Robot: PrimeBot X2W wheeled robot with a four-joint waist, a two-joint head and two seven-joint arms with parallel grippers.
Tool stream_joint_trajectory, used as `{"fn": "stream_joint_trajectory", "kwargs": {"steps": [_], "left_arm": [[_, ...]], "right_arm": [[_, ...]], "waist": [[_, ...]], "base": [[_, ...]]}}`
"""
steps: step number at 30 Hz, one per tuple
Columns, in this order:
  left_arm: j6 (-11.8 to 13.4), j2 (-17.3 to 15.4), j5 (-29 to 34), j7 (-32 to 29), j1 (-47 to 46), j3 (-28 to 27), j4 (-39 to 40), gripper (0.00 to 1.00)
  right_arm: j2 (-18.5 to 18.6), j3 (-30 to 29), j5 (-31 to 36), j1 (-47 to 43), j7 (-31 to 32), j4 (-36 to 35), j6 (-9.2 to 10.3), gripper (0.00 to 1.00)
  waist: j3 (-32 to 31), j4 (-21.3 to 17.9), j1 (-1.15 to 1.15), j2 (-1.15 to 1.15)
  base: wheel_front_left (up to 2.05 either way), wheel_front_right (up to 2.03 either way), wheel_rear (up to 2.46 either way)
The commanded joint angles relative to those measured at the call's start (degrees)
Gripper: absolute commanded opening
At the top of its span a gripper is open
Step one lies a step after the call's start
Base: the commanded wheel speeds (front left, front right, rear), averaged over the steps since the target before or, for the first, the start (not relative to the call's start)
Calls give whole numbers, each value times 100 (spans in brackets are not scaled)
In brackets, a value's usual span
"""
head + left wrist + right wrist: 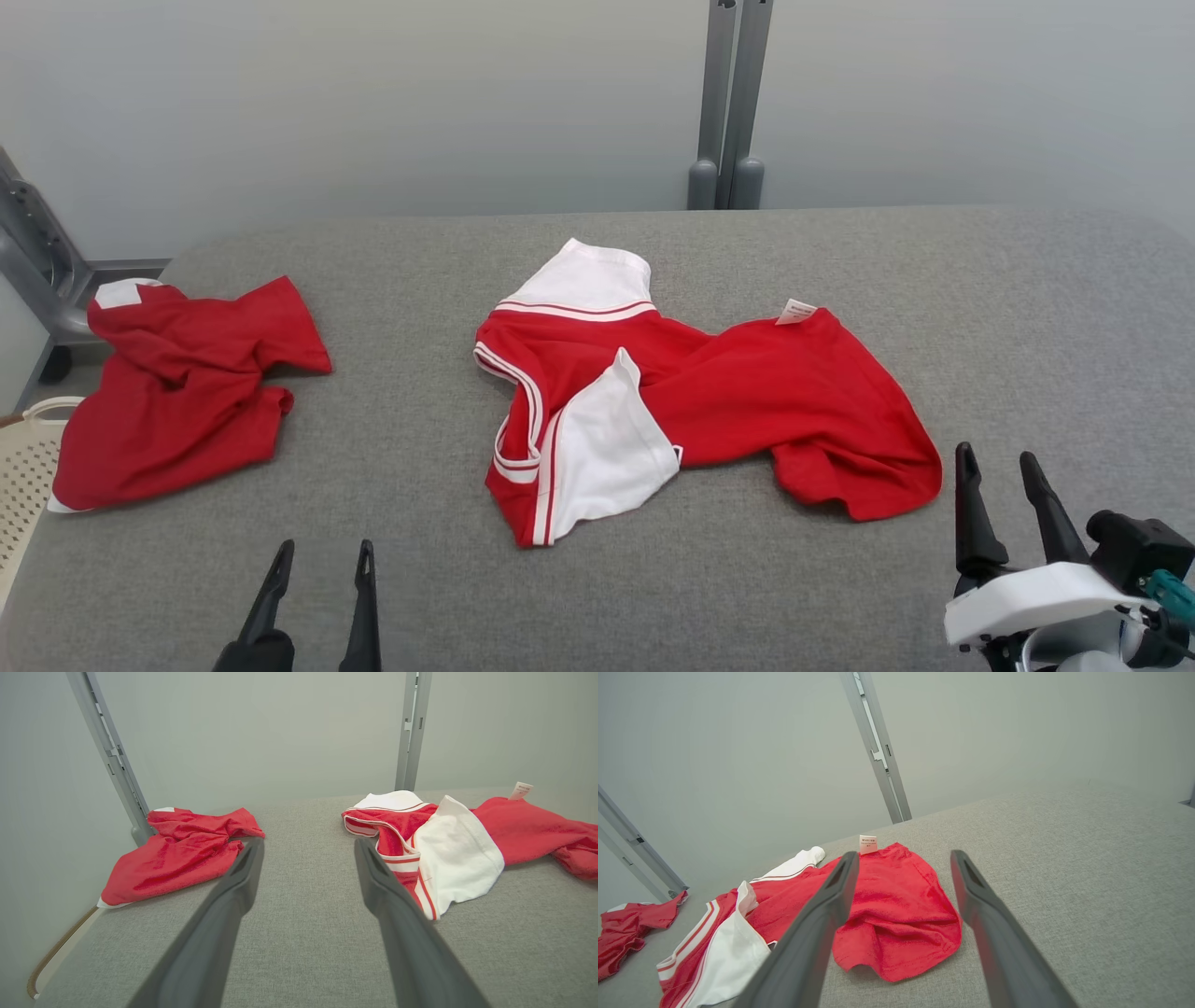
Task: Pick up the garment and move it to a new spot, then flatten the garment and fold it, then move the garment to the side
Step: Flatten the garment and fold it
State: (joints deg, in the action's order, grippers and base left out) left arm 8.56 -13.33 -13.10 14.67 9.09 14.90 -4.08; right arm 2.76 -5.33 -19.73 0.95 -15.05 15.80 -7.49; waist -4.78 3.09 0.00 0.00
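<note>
As we see it, table: grey fabric-topped table (pixel 420 597).
Garment: crumpled red-and-white cotton shirt (pixel 747 392), middle of the table.
Handling: we judge it light, limp; pinch the near red hem.
Left: dark two-fingered left claw (pixel 325 549), parted, empty.
Right: dark two-fingered right claw (pixel 995 455), parted, empty, near that hem.

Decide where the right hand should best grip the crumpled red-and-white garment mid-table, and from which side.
Probably the garment's red hem corner, approached from the robot's right by the open right hand: that edge lies nearest it, rumpled and raised, so a finger could slip under.
</note>
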Motion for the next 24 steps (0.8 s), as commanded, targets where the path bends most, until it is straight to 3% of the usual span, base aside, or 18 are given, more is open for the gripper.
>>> {"fn": "stream_joint_trajectory", "kwargs": {"steps": [1,11,24], "left_arm": [[39,-28,19,15,69,-42,-17,100],[146,-102,-89,50,308,-316,-11,100],[0,-155,-135,59,322,-261,-22,100]], "right_arm": [[23,22,91,-85,-8,-53,0,100],[22,555,770,-350,192,-434,0,100],[24,670,840,-434,403,-605,0,100]], "waist": [[-5,-20,0,0],[-87,-47,0,0],[-115,14,0,0]], "base": [[0,0,0],[0,0,0],[0,0,0]]}}
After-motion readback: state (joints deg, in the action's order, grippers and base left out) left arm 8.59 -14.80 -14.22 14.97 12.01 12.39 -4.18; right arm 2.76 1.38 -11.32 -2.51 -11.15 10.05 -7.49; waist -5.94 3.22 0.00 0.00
